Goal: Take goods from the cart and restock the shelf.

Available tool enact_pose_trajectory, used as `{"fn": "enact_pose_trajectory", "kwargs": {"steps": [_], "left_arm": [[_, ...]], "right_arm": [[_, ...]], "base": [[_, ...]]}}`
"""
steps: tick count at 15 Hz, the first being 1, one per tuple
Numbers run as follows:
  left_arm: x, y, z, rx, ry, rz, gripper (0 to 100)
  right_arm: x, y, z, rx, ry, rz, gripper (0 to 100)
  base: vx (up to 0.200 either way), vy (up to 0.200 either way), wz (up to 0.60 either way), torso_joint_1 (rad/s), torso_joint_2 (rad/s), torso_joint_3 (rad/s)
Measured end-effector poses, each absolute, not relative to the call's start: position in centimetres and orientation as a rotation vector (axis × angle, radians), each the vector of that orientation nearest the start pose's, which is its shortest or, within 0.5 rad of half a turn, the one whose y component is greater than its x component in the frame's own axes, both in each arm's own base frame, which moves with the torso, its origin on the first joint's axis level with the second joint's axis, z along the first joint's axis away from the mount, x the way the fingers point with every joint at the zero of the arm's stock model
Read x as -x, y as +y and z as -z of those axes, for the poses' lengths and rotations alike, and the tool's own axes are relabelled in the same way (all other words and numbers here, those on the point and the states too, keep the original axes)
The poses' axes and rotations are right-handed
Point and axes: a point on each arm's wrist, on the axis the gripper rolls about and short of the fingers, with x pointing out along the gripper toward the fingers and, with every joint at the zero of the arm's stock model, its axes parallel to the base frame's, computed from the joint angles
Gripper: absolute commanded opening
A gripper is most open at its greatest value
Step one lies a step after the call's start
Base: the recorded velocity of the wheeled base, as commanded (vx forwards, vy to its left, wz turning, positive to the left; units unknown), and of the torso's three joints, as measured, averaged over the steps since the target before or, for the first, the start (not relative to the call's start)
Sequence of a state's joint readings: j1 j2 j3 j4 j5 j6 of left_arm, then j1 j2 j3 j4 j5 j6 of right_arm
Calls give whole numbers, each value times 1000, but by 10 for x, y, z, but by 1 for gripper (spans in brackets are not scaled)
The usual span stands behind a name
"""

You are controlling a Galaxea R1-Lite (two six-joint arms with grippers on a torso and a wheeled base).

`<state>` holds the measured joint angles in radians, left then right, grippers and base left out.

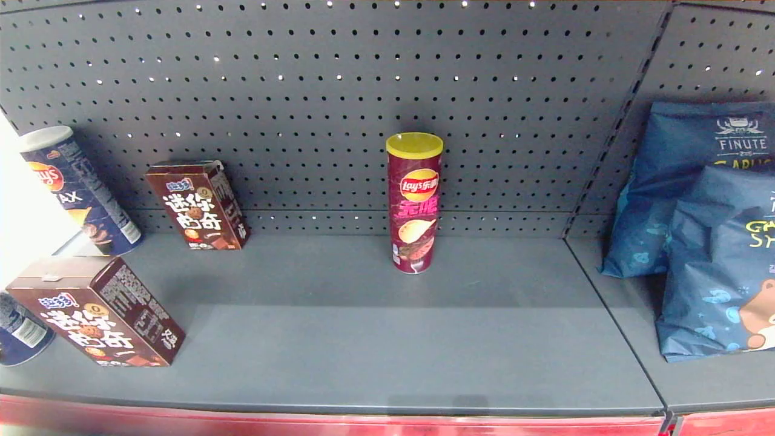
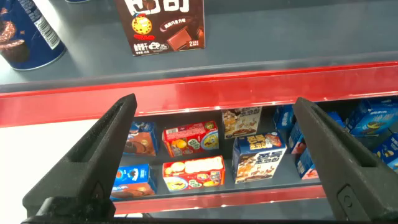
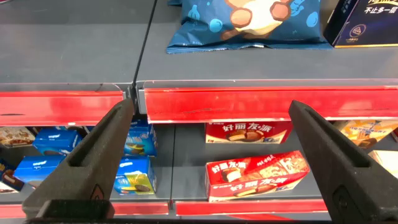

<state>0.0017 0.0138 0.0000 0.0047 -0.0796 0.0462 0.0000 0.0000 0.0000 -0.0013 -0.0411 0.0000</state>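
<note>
A maroon chip can with a yellow lid (image 1: pixel 415 203) stands upright at the middle back of the grey shelf (image 1: pixel 375 339). Two brown cookie boxes (image 1: pixel 198 204) (image 1: pixel 97 310) and a blue chip can (image 1: pixel 75 189) stand at the shelf's left. My left gripper (image 2: pixel 214 162) is open and holds nothing, hanging in front of the red shelf edge (image 2: pixel 205 90) below a brown box (image 2: pixel 160 26). My right gripper (image 3: pixel 211 158) is also open and bare, facing the red shelf edge (image 3: pixel 267 102) below a blue snack bag (image 3: pixel 249 22).
Blue snack bags (image 1: pixel 714 230) fill the shelf's right section. A second blue can (image 1: pixel 18 333) pokes in at the far left. The lower shelf holds red and blue snack boxes (image 2: pixel 193 155) (image 3: pixel 255 174). Between the maroon can and the bags the shelf is bare.
</note>
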Motion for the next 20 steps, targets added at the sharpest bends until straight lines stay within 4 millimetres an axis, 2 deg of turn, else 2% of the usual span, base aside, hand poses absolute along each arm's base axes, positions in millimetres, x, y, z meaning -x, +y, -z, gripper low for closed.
{"fn": "enact_pose_trajectory", "kwargs": {"steps": [12, 20], "left_arm": [[22, -2, -75, -45, 17, 79, 100], [22, -2, -75, -45, 16, 79, 100]], "right_arm": [[23, -1, -76, 0, -1, 41, 100], [23, -1, -76, 0, -1, 42, 100]], "base": [[0, 0, 0, 0, 0, 0], [0, 0, 600, 5, 5, 2]]}}
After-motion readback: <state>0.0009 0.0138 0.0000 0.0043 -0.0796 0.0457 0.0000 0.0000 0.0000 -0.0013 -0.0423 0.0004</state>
